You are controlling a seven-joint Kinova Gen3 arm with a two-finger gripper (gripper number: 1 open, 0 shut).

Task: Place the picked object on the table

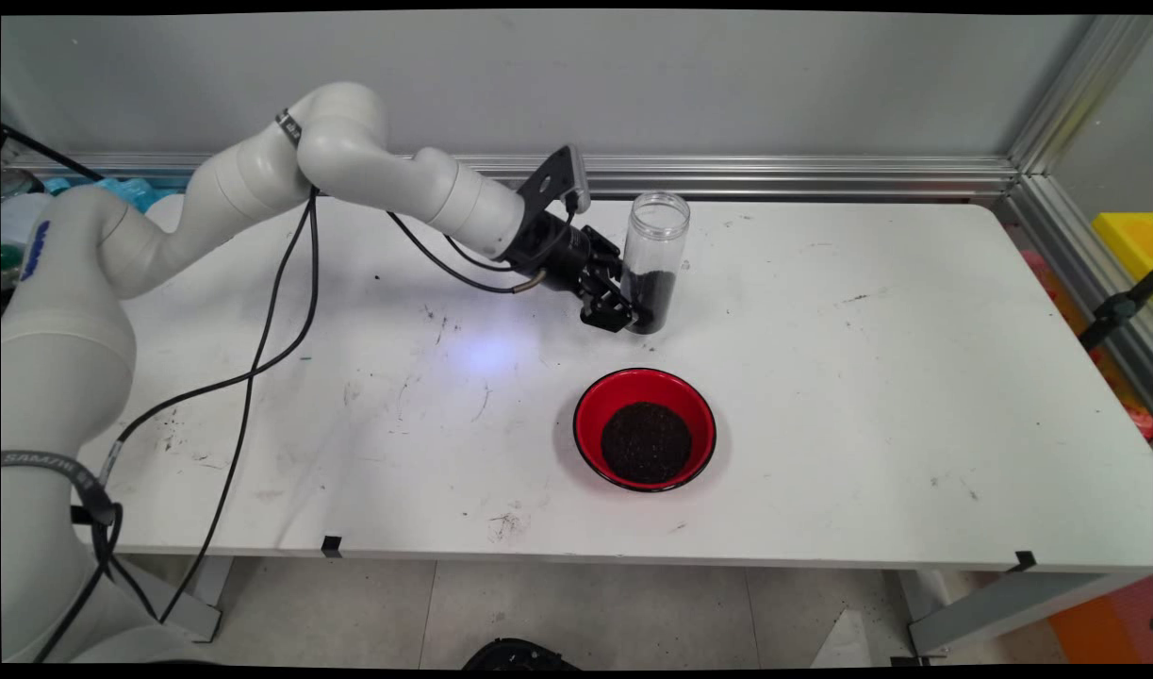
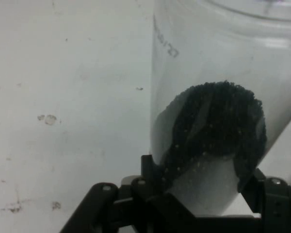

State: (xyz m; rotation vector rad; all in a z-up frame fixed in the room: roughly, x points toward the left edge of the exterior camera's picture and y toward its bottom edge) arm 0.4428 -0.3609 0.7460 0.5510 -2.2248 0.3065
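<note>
The arm (image 1: pixel 255 179) reaches in from the left, low over the table (image 1: pixel 868 377). Its gripper (image 1: pixel 623 306) has two fingers (image 2: pixel 150 170) pinching the bottom of the jar (image 1: pixel 653 259), one on each side, so the jar stands up straight near the back of the table. There is one jar, with black grains (image 2: pixel 218 121) low inside. Closer to me sits one red bowl (image 1: pixel 645 429), well apart, with black grains too.

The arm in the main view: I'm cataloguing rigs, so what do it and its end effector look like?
The arm is glossy white with rounded tubular links, blue lettering on its large left link, and black cables hanging loose. Its end effector is black, with a jointed linkage and two fingers.
</note>
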